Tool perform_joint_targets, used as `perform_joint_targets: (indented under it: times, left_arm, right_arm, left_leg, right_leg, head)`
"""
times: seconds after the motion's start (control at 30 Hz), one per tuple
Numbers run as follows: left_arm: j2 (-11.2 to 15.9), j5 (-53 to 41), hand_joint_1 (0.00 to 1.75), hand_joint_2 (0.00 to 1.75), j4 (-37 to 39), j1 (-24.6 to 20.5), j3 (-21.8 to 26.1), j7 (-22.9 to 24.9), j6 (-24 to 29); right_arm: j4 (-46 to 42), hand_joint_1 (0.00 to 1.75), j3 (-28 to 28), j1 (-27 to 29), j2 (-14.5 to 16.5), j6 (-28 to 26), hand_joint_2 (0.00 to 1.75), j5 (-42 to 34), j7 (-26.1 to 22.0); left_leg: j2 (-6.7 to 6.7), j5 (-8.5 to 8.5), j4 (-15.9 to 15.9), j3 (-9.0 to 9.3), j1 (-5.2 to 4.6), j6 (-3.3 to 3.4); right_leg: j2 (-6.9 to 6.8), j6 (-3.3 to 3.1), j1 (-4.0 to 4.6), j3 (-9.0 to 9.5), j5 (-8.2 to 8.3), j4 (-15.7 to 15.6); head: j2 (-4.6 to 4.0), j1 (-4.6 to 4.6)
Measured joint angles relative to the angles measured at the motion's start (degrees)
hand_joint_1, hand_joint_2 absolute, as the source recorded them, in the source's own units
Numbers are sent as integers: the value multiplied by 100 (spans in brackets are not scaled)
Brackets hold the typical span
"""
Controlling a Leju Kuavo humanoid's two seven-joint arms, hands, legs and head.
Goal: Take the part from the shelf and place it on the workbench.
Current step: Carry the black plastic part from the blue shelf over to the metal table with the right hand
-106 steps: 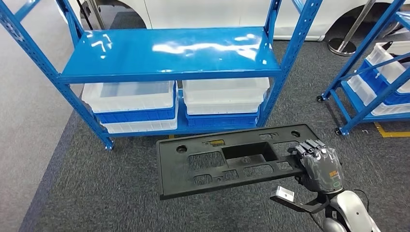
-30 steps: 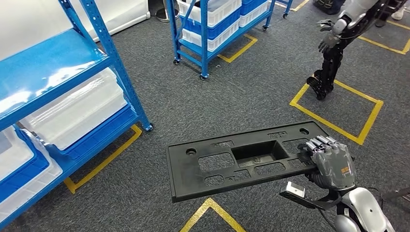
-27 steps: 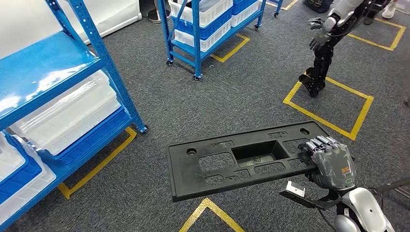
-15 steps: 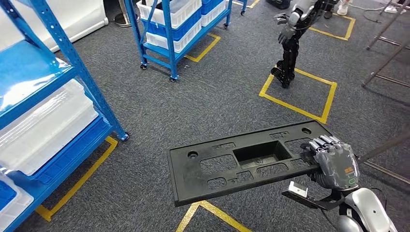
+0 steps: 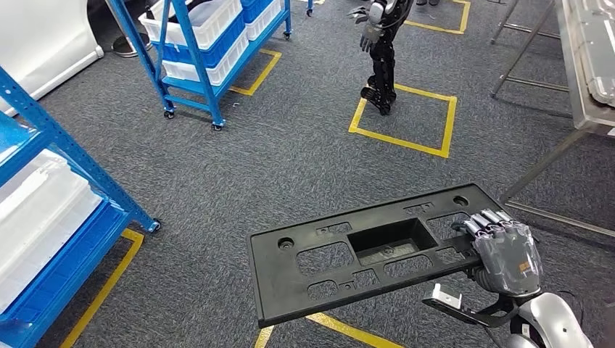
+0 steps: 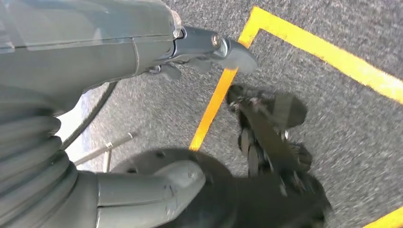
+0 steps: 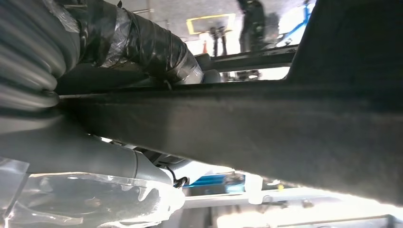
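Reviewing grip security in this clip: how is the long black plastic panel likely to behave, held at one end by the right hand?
Probably stiff: the black plastic panel juts out flat from the right hand without visible sag. Likely light, given its many cutouts. Gripped at one end, it could lever or twist.

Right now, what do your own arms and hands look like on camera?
The right hand has a grey glossy back with a small orange label and a green ring mark, and silver segmented fingers. Its forearm is silver, with a black bracket at the wrist. The left hand shows a thick grey thumb, a ribbed grey cover and a black cable.
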Motion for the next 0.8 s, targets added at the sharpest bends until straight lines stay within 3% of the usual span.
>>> perform_joint_targets:
  times: [0.03,0.07,0.13,0.2,0.27,0.33,0.4,0.47,0.53,0.57,0.6,0.63,0.7,0.77,0.8]
  left_arm:
    - [23,34,0,175,0,17,47,5,23]
    - [48,53,0,175,-1,33,91,17,45]
    - [90,62,0,175,-1,51,156,45,79]
    - [119,65,0,175,-1,61,209,62,107]
    - [132,65,0,175,-1,63,247,72,124]
    - [133,63,0,175,-2,47,283,95,132]
    - [133,59,0,175,-1,43,308,144,144]
    - [132,55,0,175,-1,64,318,189,155]
    - [132,49,0,175,-1,81,322,212,153]
    - [130,34,0,175,-1,84,323,216,146]
    - [126,14,0,175,-1,84,325,215,136]
    - [116,-19,0,175,-2,81,325,216,127]
    - [85,-96,0,175,-1,71,322,240,118]
    - [52,-180,0,175,-1,57,314,286,120]
    - [38,-216,0,175,0,48,309,301,118]
  right_arm:
    - [-31,175,-32,85,5,-35,175,7,0]
    - [-56,175,-67,166,11,-61,175,11,2]
    - [-94,175,-141,292,27,-97,175,13,5]
    - [-126,175,-217,375,51,-132,175,13,7]
    - [-154,175,-284,428,75,-158,175,12,11]
    - [-177,175,-340,490,97,-172,175,16,14]
    - [-193,175,-381,550,120,-186,175,32,0]
    - [-202,175,-397,580,147,-199,175,56,-16]
    - [-205,175,-400,618,183,-203,175,87,-17]
    - [-205,175,-401,648,201,-202,175,104,-15]
    - [-205,175,-401,679,218,-202,175,120,-10]
    - [-206,175,-401,706,233,-201,175,133,-4]
    - [-220,175,-402,741,264,-204,175,157,8]
    - [-253,175,-403,761,298,-216,175,197,22]
    - [-268,175,-403,776,314,-224,175,219,31]
  left_leg:
    - [-23,-83,292,-144,1,-7]
    - [-29,-50,396,-206,4,-9]
    - [-86,325,-68,-19,18,-1]
    - [-385,645,-783,288,58,18]
    - [-601,699,-1076,410,69,41]
    - [-491,726,-1124,425,51,95]
    - [-318,776,-1201,456,53,178]
    - [-140,802,-1239,466,41,225]
    - [31,797,-1235,455,12,238]
    - [115,791,-1232,452,2,241]
    - [195,783,-1230,454,-5,241]
    - [269,772,-1228,461,-9,236]
    - [395,742,-1224,492,-26,213]
    - [502,717,-1227,527,-39,171]
    - [557,709,-1237,545,-40,145]
  right_leg:
    - [74,-4,3,-6,-3,12]
    - [153,-6,5,-10,-7,26]
    - [318,2,-2,-10,-19,61]
    - [480,38,-9,-42,-34,115]
    - [629,114,-26,-112,-17,148]
    - [757,202,-56,-156,25,133]
    - [533,255,-42,-230,-68,267]
    - [139,287,-18,-479,-389,810]
    - [9,312,-28,-789,-678,1486]
    - [-4,316,-33,-845,-693,1630]
    - [-18,312,-34,-786,-603,1551]
    - [-57,301,-28,-611,-434,1255]
    - [-285,242,12,-158,-153,455]
    - [-426,162,71,43,-81,77]
    - [-395,129,92,40,-79,70]
  head:
    - [0,1]
    - [0,0]
    - [0,-1]
    - [0,2]
    - [0,2]
    - [0,-1]
    - [-1,6]
    - [-1,14]
    - [-1,15]
    - [0,14]
    - [0,14]
    - [0,14]
    - [0,14]
    - [-1,13]
    - [-1,13]
